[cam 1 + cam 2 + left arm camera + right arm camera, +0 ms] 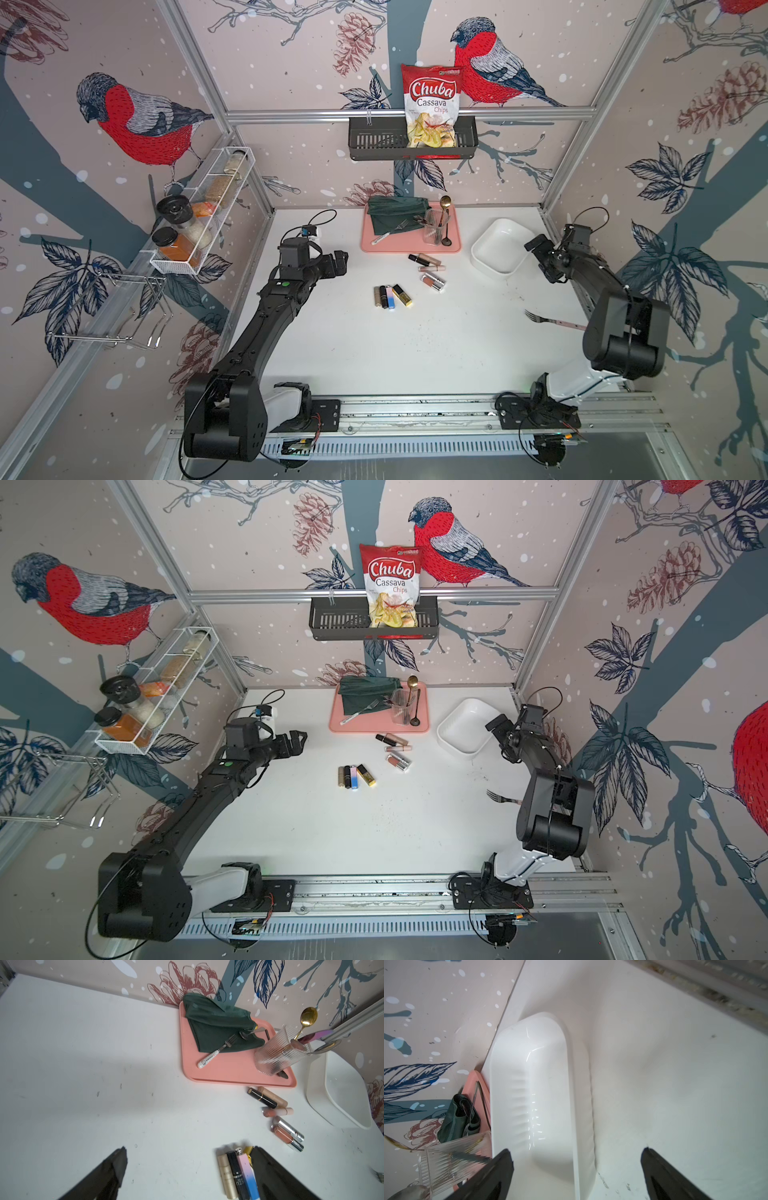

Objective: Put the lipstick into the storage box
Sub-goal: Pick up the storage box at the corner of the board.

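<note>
Surface: white tabletop point(415, 353), boxed in by bird-and-pinecone wallpaper point(291, 62).
Storage box point(500, 249): far right side of tabletop, just right of pink tray point(411, 249), interior bare white.
Lipstick row point(392, 296): four tubes side by side, mid-table.
Lipstick cluster point(430, 270): looser, between that row and tray, near box yet apart from it.
Left gripper point(340, 262): jaws spread wide, above tabletop left of both lipstick groups, touching neither.
Right gripper point(542, 259): jaws spread wide, poised at right edge of box.
Fork point(540, 319): flat on tabletop beside right arm.
</note>
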Controlling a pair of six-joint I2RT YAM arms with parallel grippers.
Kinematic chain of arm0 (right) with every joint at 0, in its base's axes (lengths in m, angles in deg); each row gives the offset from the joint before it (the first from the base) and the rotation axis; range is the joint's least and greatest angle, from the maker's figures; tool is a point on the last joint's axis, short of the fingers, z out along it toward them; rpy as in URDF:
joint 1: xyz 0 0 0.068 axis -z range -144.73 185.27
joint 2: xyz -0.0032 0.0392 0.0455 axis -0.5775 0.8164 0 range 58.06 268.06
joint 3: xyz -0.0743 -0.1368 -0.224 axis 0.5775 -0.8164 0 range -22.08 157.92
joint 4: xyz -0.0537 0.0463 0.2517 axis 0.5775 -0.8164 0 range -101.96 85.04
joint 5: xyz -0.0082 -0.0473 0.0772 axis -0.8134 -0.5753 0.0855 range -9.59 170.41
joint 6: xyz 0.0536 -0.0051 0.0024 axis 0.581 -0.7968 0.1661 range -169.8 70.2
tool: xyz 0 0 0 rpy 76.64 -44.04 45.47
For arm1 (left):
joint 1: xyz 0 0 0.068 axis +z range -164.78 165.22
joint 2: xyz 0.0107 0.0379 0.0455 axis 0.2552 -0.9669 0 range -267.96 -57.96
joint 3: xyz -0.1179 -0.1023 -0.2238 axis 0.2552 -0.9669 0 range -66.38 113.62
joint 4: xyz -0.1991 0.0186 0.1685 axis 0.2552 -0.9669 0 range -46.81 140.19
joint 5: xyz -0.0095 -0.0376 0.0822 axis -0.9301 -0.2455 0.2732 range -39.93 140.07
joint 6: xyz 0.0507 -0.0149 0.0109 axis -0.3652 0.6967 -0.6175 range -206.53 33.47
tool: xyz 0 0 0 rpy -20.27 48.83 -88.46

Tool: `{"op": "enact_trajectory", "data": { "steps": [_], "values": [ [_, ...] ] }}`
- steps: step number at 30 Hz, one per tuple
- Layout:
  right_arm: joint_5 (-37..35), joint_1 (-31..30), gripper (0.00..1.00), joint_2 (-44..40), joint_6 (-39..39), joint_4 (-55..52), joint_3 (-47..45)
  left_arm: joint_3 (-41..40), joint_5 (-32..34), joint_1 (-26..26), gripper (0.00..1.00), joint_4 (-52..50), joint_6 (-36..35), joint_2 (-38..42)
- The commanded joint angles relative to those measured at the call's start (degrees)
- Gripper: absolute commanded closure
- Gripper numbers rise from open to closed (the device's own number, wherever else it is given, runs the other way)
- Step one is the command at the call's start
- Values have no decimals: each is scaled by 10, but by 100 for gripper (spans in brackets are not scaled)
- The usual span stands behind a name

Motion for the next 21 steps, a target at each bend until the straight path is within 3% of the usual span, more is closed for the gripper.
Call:
{"op": "enact_trajectory", "data": {
  "steps": [1,11,16,21],
  "values": [
    [-46,-28,0,24,-23,-52,29,-15,-26,0,3,1,-16,14],
    [-160,-76,8,86,-46,-120,95,-27,-20,-1,3,9,-10,41],
    [-164,-78,15,109,-56,-116,97,-28,-20,-1,3,9,-7,38],
    [-160,-78,29,125,-63,-111,98,-28,-13,-1,3,9,-6,36]
  ]
}}
